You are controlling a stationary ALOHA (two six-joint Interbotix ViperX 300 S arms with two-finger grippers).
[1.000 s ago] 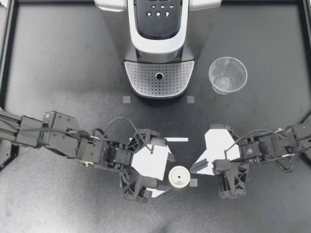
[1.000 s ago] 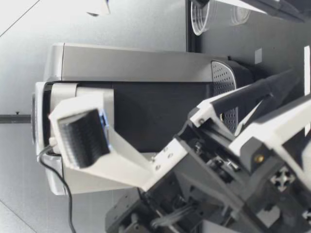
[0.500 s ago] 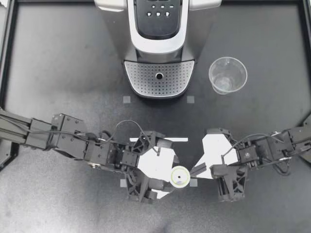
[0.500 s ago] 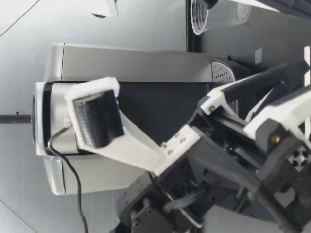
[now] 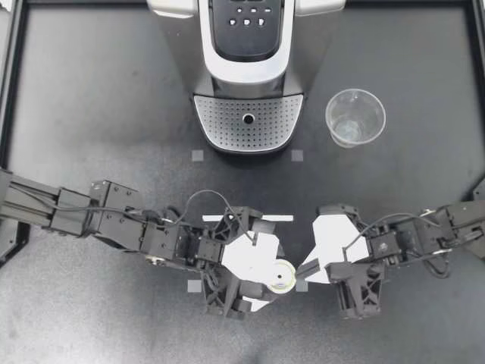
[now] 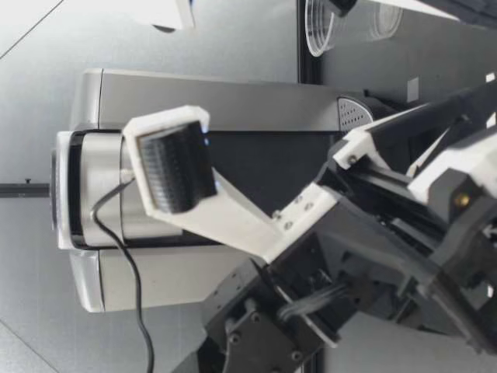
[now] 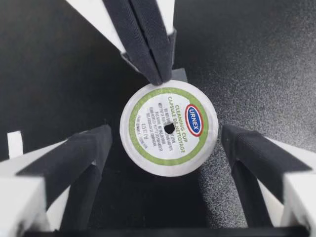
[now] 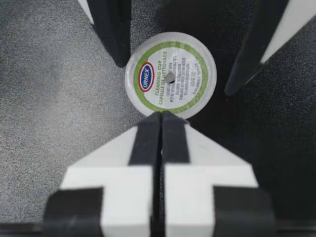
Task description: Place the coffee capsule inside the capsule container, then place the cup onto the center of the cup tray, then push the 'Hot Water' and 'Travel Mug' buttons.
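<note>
Capsule [image 5: 280, 275] stands on table [image 5: 91, 114] between left pincer's [image 5: 270, 274] spread fingers [image 7: 79, 153], cup [image 5: 355, 117] beside machine [image 5: 248, 68].

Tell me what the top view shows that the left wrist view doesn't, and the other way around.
Only the top view: the coffee machine, the clear cup standing beside it, and both arms along their length. Only the left wrist view: gaps between my left end effector's open fingers and the capsule, plus the lettering on its lid. Both: the capsule between those fingers, with my right end effector's shut tip at its rim.
</note>
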